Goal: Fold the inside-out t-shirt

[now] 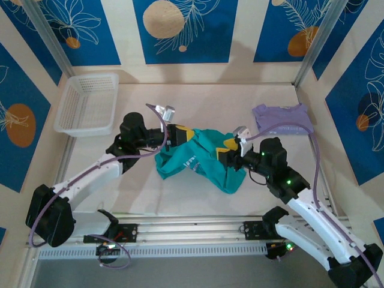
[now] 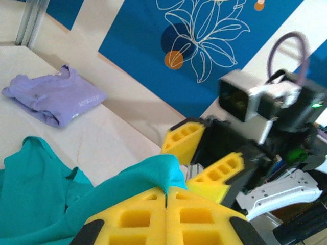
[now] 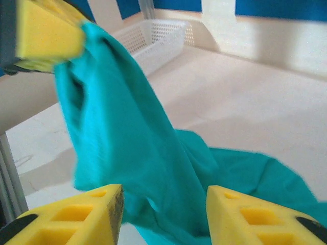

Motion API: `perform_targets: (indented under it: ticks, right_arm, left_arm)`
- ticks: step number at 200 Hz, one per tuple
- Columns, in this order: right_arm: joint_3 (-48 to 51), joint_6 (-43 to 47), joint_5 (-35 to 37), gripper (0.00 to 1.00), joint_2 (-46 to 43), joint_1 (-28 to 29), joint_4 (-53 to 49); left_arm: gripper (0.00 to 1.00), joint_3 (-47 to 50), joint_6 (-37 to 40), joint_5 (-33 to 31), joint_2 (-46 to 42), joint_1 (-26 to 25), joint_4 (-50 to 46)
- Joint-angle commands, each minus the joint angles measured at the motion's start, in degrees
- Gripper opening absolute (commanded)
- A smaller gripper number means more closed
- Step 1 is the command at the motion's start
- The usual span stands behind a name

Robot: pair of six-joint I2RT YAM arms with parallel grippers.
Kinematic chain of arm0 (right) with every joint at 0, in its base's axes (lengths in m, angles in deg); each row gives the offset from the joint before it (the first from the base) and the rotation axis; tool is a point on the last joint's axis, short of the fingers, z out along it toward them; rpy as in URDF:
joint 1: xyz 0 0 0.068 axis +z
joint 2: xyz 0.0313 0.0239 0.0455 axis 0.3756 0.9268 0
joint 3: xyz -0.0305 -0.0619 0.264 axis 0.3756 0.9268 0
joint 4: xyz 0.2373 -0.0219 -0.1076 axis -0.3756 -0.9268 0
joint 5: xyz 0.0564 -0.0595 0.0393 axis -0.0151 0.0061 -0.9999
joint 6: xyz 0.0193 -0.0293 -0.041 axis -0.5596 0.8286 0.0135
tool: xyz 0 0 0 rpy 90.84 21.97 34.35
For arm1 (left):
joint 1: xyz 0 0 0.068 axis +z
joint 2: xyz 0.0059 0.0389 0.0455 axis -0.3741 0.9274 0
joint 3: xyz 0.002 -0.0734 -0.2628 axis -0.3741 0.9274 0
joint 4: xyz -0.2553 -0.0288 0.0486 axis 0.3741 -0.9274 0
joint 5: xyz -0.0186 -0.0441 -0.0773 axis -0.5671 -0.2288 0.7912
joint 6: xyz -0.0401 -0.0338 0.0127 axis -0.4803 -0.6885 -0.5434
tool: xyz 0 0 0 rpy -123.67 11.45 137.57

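Closest to the lens, the left gripper (image 2: 166, 193) has its yellow jaws pressed flat together on a pinched edge of the teal t-shirt (image 2: 41, 189). This grip evidently raises that edge so the cloth drapes downward instead of lying in a heap. The right gripper (image 3: 164, 214) faces the hanging fabric with its jaws apart and nothing clamped, probably placed to take a second hold so the garment can be stretched out before folding. From above, the t-shirt (image 1: 198, 159) sits bunched at mid-table (image 1: 198, 102) between the left gripper (image 1: 183, 135) and the right gripper (image 1: 231, 147), not yet spread or folded. A lavender shirt (image 1: 282, 117) lies folded at the far right, well apart from the work, and a white basket (image 1: 90, 102) stands at the far left. Small white lettering on the lavender shirt (image 2: 51, 97) and the white print on the t-shirt are too small to read.
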Motion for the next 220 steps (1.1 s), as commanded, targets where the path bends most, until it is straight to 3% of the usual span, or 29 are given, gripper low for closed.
perform_targets:
  ticks: [1, 51, 98, 117, 142, 162, 200, 220]
  right_arm:
    - [-3.76, 10.83, 8.19, 0.5, -0.14, 5.45, -2.23]
    - [-10.6, 19.38, 20.85, 0.56, 8.48, 16.7, -3.14]
    - [-15.24, 22.34, 26.7, 0.55, 16.4, 18.07, -3.52]
    - [-15.67, 22.21, 27.84, 0.49, 17.56, 17.57, -3.22]
    - [-15.85, 19.68, 27.0, 0.23, 17.4, 15.26, -3.29]
    - [-15.75, 15.19, 18.75, 0.0, 15.51, 11.57, -4.51]
    - [-15.15, -0.66, -14.88, 0.0, 13.9, -1.15, -2.52]
    - [-13.38, -9.13, -24.65, 0.0, 15.29, -3.19, 3.93]
  left_arm:
    - [0.0, -1.38, 2.28, -0.38, -1.5, 0.31, -2.72]
    - [0.0, -2.5, 2.52, -0.83, -1.35, 0.26, -5.08]
    - [0.0, -2.61, 2.62, -0.87, -1.65, 0.24, -6.02]
    - [0.0, -2.45, 2.66, -0.67, -1.59, 0.27, -5.97]
    - [0.0, -2.36, 3.1, -0.29, -1.81, 0.35, -6.43]
    - [0.0, -2.11, 4.22, -1.11, -2.36, 0.37, -7.31]
    - [0.02, -1.75, 7.64, -7.35, -3.35, 0.74, -11.71]
    - [0.05, -2.26, 11.06, -14.99, -3.65, 0.77, -17.92]
